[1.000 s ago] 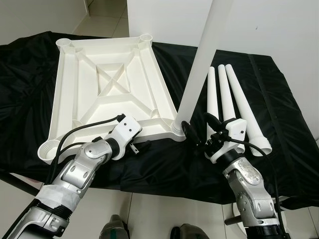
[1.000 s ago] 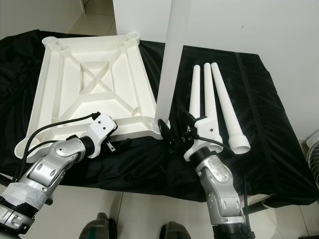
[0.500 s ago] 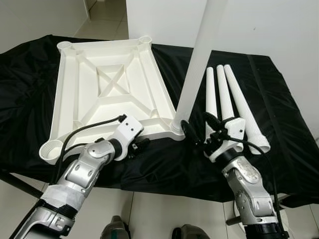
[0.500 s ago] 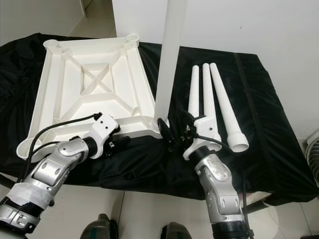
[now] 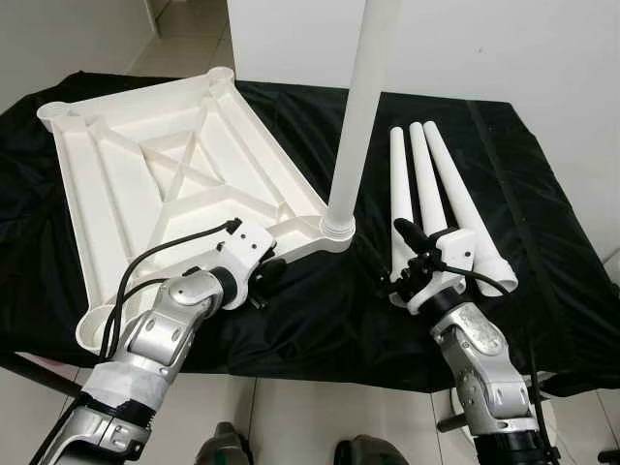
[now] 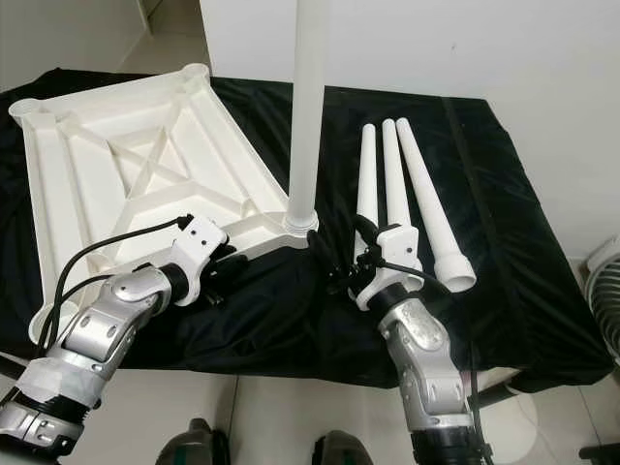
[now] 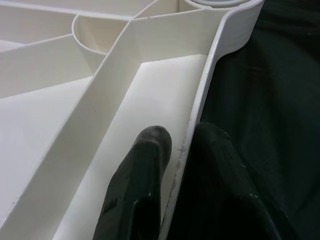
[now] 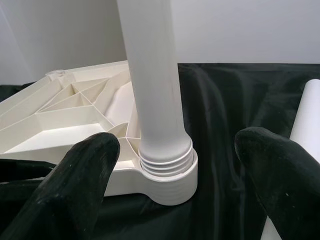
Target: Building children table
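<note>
Plastic, smooth and matte white, is making up every piece of the children's table lying on the worktop (image 5: 542, 291), which is draped in a wrinkled black cloth (image 5: 320, 320). The tabletop (image 5: 174, 194) is lying upside down, showing its ribbed underside: raised straight walls crossing in an X inside a rectangular frame, with a round socket at each corner. One leg (image 5: 360, 107), a long tapering tube, is standing upright in the corner socket (image 5: 336, 229) nearest the right arm, its ridged, threaded base sitting in the collar. Three loose legs (image 5: 426, 184) are lying side by side on the cloth to the right, with gaps of cloth between them, their flared open ends pointing toward the robot.

The left hand (image 7: 182, 150) is pinching the tabletop's thin near rim between its two rounded black fingers (image 7: 145, 170), one finger inside the frame and one outside on the cloth. The right hand (image 8: 175, 165) is hovering with its fingers spread wide on either side of the upright leg's base, touching neither the leg nor the socket.
</note>
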